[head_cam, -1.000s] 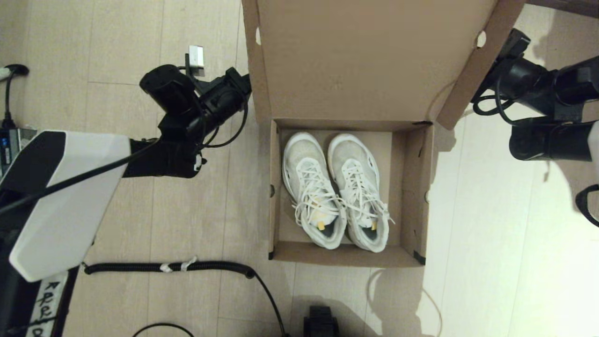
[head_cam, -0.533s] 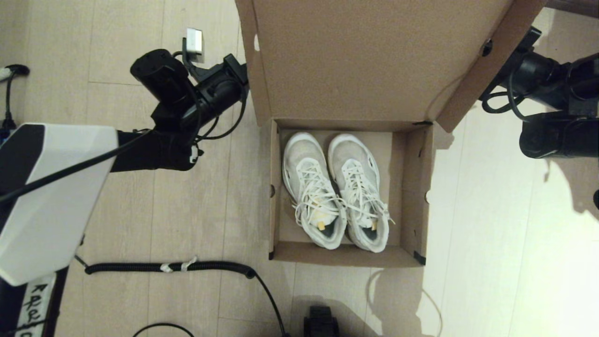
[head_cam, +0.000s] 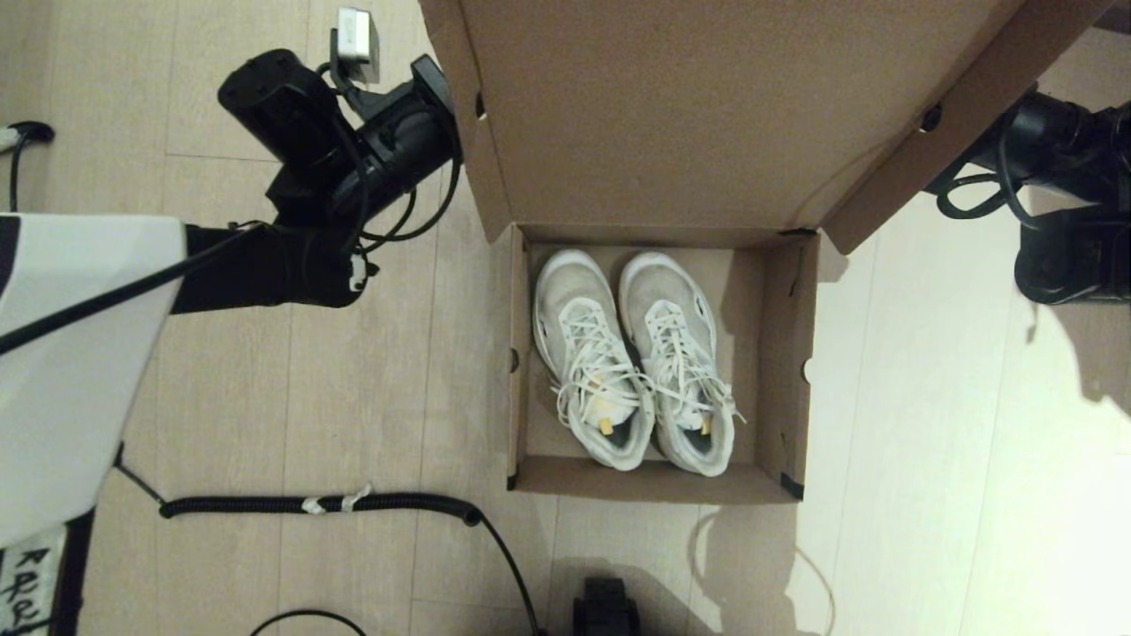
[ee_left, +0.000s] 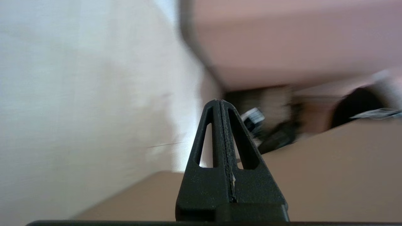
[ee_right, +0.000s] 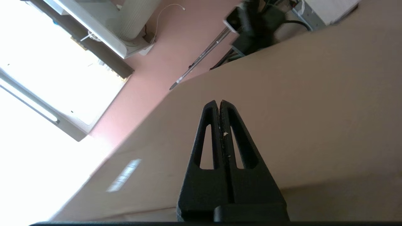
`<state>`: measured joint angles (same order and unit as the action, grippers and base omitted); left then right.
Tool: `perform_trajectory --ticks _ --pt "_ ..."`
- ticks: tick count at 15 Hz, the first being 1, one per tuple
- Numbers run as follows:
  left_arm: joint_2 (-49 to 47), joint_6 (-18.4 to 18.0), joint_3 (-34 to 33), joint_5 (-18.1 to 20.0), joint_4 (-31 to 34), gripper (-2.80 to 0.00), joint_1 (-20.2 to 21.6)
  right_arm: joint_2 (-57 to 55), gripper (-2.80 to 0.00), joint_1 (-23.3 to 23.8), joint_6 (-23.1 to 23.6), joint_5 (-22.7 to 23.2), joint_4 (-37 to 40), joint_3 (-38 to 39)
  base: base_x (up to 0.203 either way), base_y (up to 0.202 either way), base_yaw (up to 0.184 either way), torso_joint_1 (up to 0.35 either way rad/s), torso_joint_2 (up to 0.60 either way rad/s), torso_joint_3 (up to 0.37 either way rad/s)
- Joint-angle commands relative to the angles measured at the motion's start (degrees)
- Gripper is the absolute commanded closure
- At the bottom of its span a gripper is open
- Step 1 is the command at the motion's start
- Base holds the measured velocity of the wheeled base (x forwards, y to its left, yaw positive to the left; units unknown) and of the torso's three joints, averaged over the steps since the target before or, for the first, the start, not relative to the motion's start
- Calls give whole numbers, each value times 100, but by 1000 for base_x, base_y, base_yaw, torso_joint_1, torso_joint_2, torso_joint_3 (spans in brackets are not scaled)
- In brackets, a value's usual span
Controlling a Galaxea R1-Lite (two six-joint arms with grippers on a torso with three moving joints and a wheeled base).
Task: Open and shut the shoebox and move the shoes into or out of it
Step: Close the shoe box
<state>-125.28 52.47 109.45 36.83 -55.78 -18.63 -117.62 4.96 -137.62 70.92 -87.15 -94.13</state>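
The brown shoebox (head_cam: 654, 484) stands on the floor with its hinged lid (head_cam: 707, 106) raised steeply over the far side. Both white sneakers (head_cam: 588, 353) (head_cam: 680, 358) lie side by side inside, toes away from me. My left gripper (ee_left: 220, 102) is shut and empty, against the outer face of the lid (ee_left: 329, 172) at its left edge. My right gripper (ee_right: 219, 102) is also shut and empty, lying against the lid's outer face (ee_right: 298, 110) near the white label (ee_right: 124, 175). In the head view the lid hides both sets of fingertips; only the left wrist (head_cam: 389, 150) and right wrist (head_cam: 1051, 141) show.
A coiled black cable (head_cam: 318, 505) runs across the wooden floor in front of the box's left side. A black part (head_cam: 605, 609) sits at the near edge. Another cable (head_cam: 16, 177) lies far left. Bright sunlit floor (head_cam: 972, 442) lies to the right.
The lid has swung higher and looms larger in the head view. Both arms have moved up and away with it, staying at its left and right edges. The shoes have not moved.
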Motion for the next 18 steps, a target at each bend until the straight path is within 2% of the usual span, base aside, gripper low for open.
perform_trajectory --ticks 1,2,3,7,9,13,18 --pt "338 477 -16 61 -58 0 -44 353 0 20 -72 69 -51 366 0 0 0 0 0 0" --pt "489 790 0 127 -120 0 -74 525 0 53 -59 143 -51 636 0 0 0 0 0 0" --pt "577 944 5 205 -183 0 -99 670 0 79 -49 193 -51 866 0 0 0 0 0 0" --pt "911 1405 -194 221 -273 0 -326 1138 0 165 -24 237 -51 1652 0 0 0 0 0 0" --pt "1053 1667 -483 228 -561 0 -454 1322 0 172 -28 243 -51 1938 0 0 0 0 0 0" --pt "1584 1705 -1244 237 -660 0 -709 1656 0 172 -22 272 -51 2376 0 0 0 0 0 0" --pt "2540 1688 -2429 235 -662 0 -1258 2473 0 303 -12 281 -51 2982 0 0 0 0 0 0"
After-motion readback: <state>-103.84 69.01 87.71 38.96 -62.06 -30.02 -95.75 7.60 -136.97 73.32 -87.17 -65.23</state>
